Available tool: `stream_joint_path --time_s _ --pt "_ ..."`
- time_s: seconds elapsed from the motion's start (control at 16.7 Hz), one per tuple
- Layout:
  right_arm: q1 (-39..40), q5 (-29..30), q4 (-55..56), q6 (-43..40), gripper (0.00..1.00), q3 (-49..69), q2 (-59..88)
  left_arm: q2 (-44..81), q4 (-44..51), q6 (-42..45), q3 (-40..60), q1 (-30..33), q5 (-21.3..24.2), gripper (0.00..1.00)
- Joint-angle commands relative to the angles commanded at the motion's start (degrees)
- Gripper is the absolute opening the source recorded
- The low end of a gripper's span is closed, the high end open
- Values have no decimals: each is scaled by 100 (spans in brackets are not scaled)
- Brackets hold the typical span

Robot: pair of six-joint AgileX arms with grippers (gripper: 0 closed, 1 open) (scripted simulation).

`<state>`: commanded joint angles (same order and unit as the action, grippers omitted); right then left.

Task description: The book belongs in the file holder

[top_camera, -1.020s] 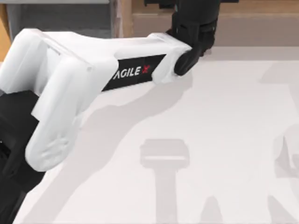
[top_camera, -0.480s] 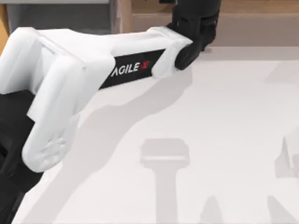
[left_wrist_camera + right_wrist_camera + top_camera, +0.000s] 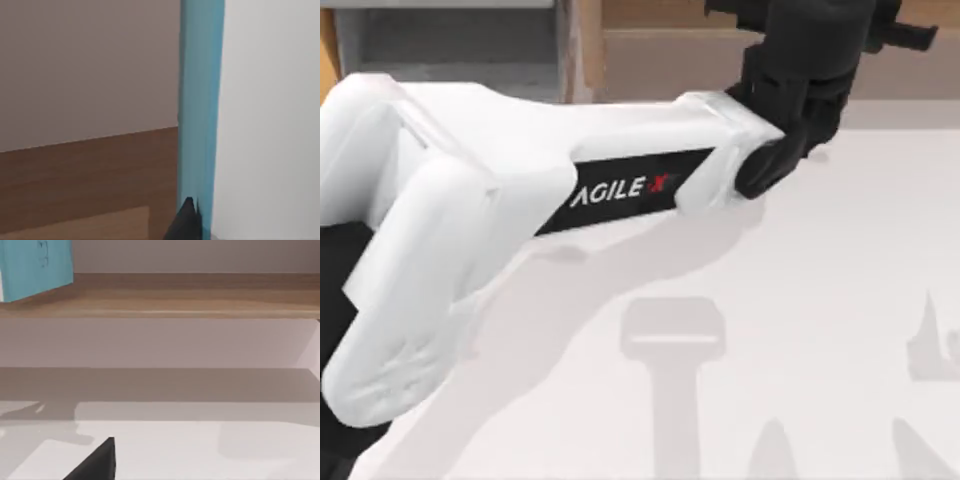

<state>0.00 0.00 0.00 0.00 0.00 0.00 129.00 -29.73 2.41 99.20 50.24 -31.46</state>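
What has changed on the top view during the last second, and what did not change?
The left arm swung toward the table's right side, so its black wrist end and the left gripper now sit further right along the far edge. The left wrist view shows the teal book right at that gripper's fingertip. The file holder at the far left and the wooden shelf stayed in place.
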Motion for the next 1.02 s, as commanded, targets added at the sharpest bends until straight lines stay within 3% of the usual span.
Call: stream_joint_path --time_s 0.3,0.54,0.78,1.02 --pt "0 0 0 0 100 0 0 -1079 129 263 -1285 1025 1166 0" --pt "0 0 0 0 100 0 0 -2032 122 1011 -2608 1313 1926 0" --pt "0 0 0 0 100 0 0 -2908 -17 2369 -4039 849 2349 0" --pt "0 0 0 0 100 0 0 -3440 -277 4202 -5372 -275 2436 0"
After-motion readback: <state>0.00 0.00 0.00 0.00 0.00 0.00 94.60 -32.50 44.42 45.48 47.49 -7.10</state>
